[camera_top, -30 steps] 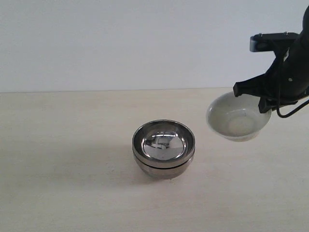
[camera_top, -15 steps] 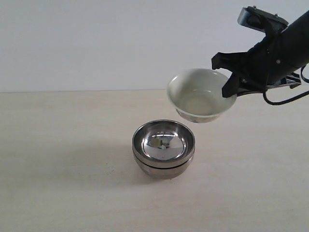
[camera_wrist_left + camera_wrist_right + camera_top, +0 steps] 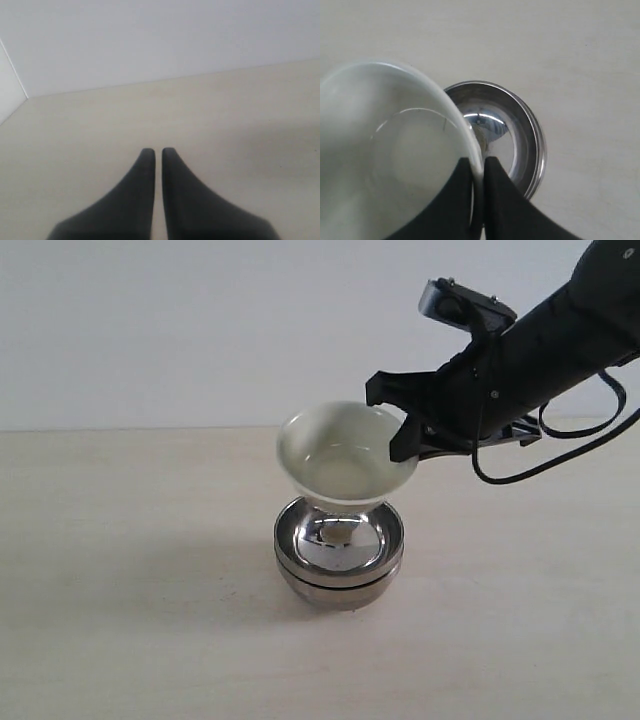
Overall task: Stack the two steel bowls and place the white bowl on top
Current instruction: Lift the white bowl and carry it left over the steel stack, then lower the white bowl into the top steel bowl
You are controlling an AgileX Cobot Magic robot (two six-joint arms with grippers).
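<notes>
We see the two steel bowls [image 3: 339, 550] already nested one inside the other, standing upright on the pale counter [image 3: 130, 540] near the middle of the exterior view. The inside of the upper one shines like a mirror. In the right wrist view the same pair [image 3: 512, 145] shows partly behind the white bowl [image 3: 390, 165].

The right tool [image 3: 405, 432] reaches in from the right and pinches the white bowl [image 3: 345, 455] by its rim, one finger inside the wall and one outside (the right wrist view shows the rim running between the two dark fingers of this tool [image 3: 479, 162]). The white bowl hangs off the counter, directly above the steel pair, mouth upward and slightly tilted. Its narrow base sits level with the far rim of the upper steel bowl, and we cannot tell whether the two touch.

The left tool [image 3: 158, 151] appears only in its own wrist view. Its fingers are drawn nearly together with a thin gap, nothing is between them, and bare counter lies beneath.
</notes>
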